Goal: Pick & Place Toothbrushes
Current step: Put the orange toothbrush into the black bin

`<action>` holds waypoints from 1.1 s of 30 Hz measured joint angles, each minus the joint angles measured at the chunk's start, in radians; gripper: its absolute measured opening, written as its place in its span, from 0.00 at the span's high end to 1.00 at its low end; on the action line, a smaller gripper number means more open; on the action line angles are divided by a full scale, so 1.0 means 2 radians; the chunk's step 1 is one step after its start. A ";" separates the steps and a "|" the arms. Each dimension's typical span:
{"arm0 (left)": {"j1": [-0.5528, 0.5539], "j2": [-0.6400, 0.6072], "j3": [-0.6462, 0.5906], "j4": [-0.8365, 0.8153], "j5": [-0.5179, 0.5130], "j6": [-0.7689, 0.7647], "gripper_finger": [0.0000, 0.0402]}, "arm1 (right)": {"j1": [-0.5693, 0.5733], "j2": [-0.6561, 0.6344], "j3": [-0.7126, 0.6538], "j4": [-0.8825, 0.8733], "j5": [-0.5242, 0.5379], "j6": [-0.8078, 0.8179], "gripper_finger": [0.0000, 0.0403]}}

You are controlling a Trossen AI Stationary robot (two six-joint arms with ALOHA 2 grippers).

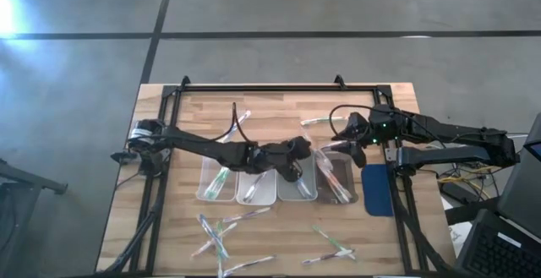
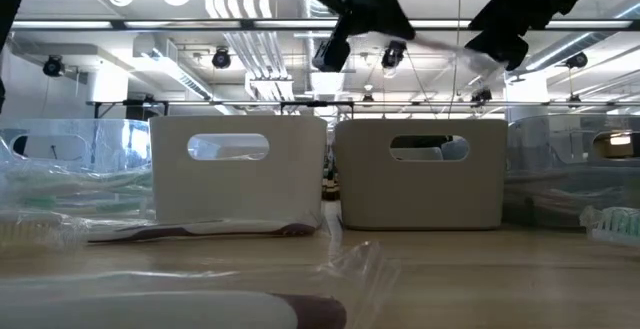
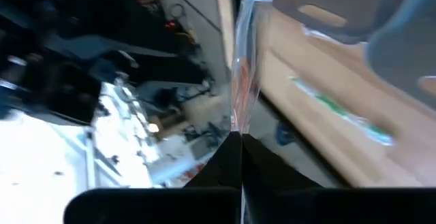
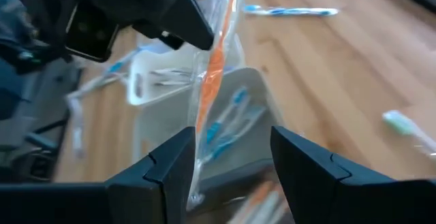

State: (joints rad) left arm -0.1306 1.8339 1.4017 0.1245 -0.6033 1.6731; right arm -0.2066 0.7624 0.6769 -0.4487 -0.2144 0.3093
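An orange-marked toothbrush [image 4: 215, 66] in its clear wrapper is hanging in the air above the right end of the row of clear trays [image 1: 256, 189], touching neither the trays nor the desk [image 1: 169, 253]. Its long axis is running from one arm to the other, roughly along the line of that row. The left gripper [image 4: 178, 21], reaching across from the far side of the trays, is clamping one end of the wrapper with its fingers [image 3: 219, 176] pressed together. The other end is passing down the gap of the right gripper [image 4: 228, 141], whose fingers [image 4: 170, 164] are standing well apart on either side of the wrapper; whether one pad is brushing it cannot be told. So the toothbrush is lying straight ahead of the right fingers and already between them, and the left arm alone is carrying it. My judgement is that the coming move is turning on this alignment: the thin stick needs to be sitting centred in that gap over the rightmost tray [image 4: 253, 105], where orange-marked brushes are already lying. Loose toothbrushes [image 1: 215, 231] are waiting on the desk in front of the trays.
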 joint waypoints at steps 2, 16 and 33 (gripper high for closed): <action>-0.005 0.000 0.000 0.020 0.001 0.024 1.00 | 0.000 0.000 0.000 0.006 -0.016 0.012 0.54; -0.007 0.002 0.000 0.054 0.047 0.116 1.00 | 0.000 0.031 0.000 0.040 -0.043 0.030 0.55; -0.003 0.006 0.000 0.055 0.043 0.108 1.00 | 0.001 0.102 0.000 0.123 -0.106 0.044 0.50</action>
State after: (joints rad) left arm -0.1375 1.8450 1.4014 0.2344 -0.5172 1.8885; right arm -0.2054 0.9655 0.6765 -0.2021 -0.4257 0.3965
